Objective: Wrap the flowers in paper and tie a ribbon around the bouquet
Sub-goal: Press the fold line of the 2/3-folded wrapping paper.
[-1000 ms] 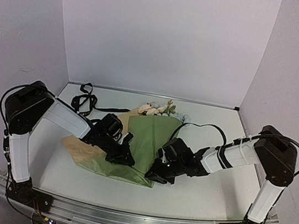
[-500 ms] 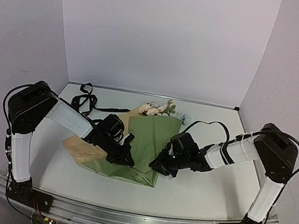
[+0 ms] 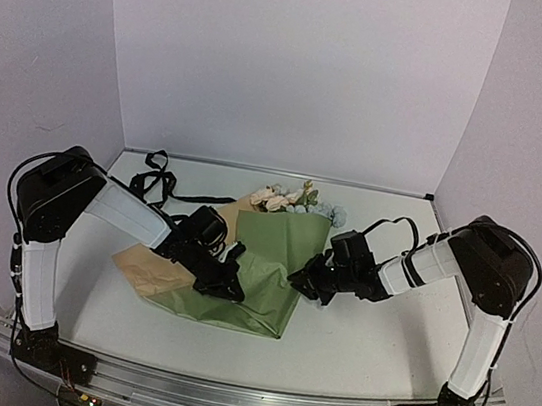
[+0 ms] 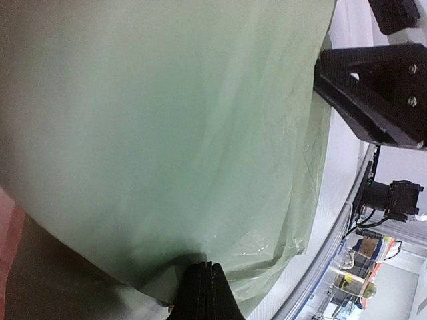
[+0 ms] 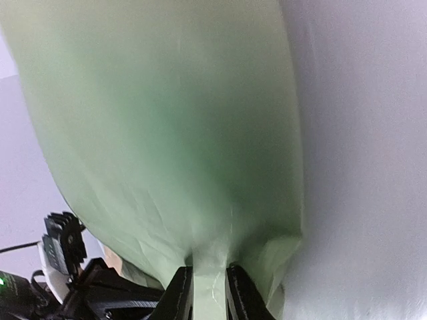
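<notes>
**Both grippers pinch the paper in the middle of the table**

The paper (image 3: 268, 258) lies across the middle of the table (image 3: 382, 345), between the two arms, olive-green side up. A strip of its tan-brown side shows along its left margin, towards the left edge of the table. Its right half is lifted off the table surface and curves over the sheet.

The left gripper (image 3: 226, 284) sits low on the near-left part of the sheet. In the left wrist view its two fingers are pressed tightly together at the bottom of the picture (image 4: 202, 287). The olive sheet puckers into small creases right at their tips, so it is clamped on a thin bit of the paper.

The right gripper (image 3: 306, 281) is at the paper's right margin, raised above the table. In the right wrist view a narrow fold of the olive sheet runs down between its two fingers (image 5: 179, 293), which stand slightly apart and squeeze that fold. The rest of the sheet balloons upward from there and fills most of the picture.

The flowers (image 3: 287, 198) lie at the far end of the paper, towards the far edge of the table. Their pale pink and cream heads stick out past the olive edge; the stems are hidden beneath it.

The ribbon (image 3: 155, 184) lies in loose black loops near the far-left corner of the table, left of the flower heads.
</notes>
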Controlling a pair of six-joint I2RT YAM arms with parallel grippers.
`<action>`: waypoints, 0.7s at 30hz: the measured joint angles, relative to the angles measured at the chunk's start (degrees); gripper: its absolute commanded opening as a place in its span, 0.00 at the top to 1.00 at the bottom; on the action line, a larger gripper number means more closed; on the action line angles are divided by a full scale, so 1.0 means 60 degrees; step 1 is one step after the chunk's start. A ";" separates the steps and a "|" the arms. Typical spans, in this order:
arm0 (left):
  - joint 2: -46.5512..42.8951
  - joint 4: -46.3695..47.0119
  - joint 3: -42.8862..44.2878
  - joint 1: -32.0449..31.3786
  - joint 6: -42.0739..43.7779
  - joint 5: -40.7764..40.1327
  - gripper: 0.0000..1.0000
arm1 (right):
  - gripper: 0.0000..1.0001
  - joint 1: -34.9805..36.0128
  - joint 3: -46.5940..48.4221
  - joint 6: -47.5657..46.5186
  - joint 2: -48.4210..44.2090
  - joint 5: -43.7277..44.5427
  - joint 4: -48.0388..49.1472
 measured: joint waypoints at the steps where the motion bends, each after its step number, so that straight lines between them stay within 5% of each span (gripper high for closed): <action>1: 0.0006 -0.0035 0.0019 -0.0001 0.0015 0.0000 1.00 | 0.79 -0.0098 0.0037 0.0005 0.0054 -0.0054 0.0064; 11: 0.0113 -0.0417 0.0294 0.0000 0.0161 0.0063 1.00 | 0.74 -0.0250 0.0139 0.0006 0.0175 -0.0403 0.0245; 21: 0.0136 -0.0494 0.0335 0.0000 0.0161 0.0069 1.00 | 0.74 0.1176 -0.1160 0.0573 -0.0728 -0.0539 0.0519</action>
